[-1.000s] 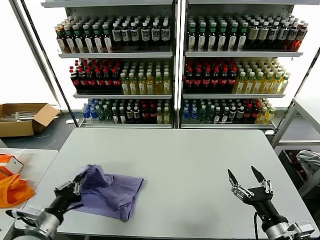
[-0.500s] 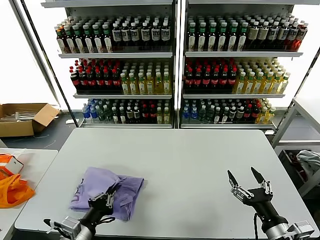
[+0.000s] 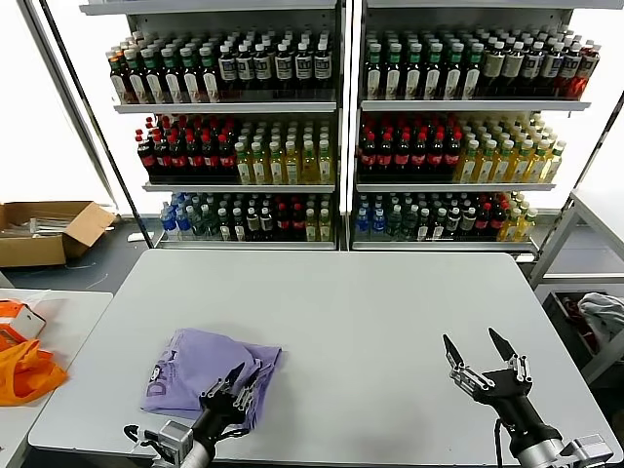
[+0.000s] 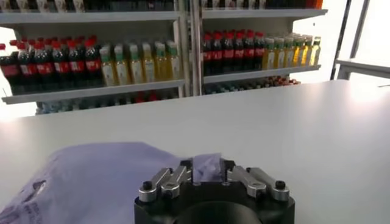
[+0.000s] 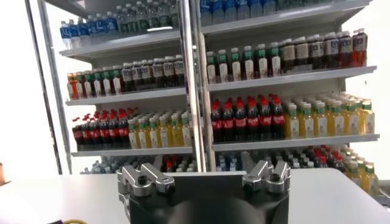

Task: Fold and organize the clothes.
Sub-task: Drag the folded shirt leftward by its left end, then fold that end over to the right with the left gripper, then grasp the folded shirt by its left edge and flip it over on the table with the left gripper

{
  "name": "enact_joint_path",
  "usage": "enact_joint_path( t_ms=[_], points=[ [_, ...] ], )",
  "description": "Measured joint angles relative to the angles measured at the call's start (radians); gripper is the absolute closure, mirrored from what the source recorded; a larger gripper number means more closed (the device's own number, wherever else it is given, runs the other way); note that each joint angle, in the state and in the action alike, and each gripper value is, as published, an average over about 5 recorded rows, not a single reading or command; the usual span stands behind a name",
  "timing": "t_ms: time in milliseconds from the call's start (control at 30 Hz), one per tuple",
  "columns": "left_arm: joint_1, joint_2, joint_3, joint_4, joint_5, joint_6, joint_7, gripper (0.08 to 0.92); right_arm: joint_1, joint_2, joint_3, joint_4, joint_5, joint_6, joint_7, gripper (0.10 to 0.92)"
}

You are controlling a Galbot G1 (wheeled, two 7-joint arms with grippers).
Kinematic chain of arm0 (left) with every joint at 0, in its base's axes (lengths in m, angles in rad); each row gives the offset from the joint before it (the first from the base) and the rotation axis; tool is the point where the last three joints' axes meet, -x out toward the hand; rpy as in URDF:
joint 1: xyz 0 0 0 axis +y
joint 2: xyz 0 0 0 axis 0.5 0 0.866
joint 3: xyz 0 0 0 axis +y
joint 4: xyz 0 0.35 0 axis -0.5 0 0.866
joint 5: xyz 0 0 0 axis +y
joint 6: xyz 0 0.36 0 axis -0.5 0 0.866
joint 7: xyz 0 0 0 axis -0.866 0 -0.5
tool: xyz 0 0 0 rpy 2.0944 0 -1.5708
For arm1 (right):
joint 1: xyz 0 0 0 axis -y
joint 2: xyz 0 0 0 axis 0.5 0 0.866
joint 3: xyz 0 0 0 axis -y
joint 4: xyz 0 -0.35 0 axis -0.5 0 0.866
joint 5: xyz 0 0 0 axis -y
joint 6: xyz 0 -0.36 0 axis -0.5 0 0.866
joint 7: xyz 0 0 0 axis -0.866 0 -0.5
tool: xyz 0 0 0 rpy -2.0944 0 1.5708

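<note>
A lavender T-shirt [image 3: 210, 363] lies folded on the grey table [image 3: 370, 312], near the front left, with a dark purple print [image 3: 160, 376] facing up. My left gripper [image 3: 246, 373] sits low at the shirt's front right corner, fingers apart. In the left wrist view a tuft of the shirt [image 4: 205, 167] lies between the jaws, and the rest of the fabric [image 4: 91, 176] spreads beyond. My right gripper [image 3: 480, 344] hovers open over bare table at the front right, holding nothing.
A bright orange bag [image 3: 24, 372] lies on a side table at the left. A cardboard box [image 3: 44, 229] sits on the floor behind it. Bottle shelves [image 3: 336, 127] stand past the table's far edge. A grey cloth [image 3: 604, 314] is at the far right.
My left gripper swept right along the front edge, pulling the shirt's left part over onto itself. Its fingers have since parted. The right arm stayed still.
</note>
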Motion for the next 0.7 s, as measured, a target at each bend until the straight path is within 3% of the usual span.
enact_joint_path(
  t_ms=[200, 433, 700],
  points=[
    [0.02, 0.011, -0.047, -0.053, -0.025, -0.002, -0.002, 0.406, 0.001, -0.007, -0.002, 0.005, 0.0, -0.003, -0.002, 0.203],
    [0.01, 0.062, -0.213, -0.104, -0.124, 0.031, 0.001, 0.217, 0.011, -0.011, -0.015, 0.006, -0.003, -0.003, -0.002, 0.203],
    [-0.04, 0.14, -0.354, -0.02, -0.339, 0.096, -0.035, 0.177, 0.012, -0.008, -0.035, 0.014, -0.009, -0.002, -0.003, 0.203]
  ],
)
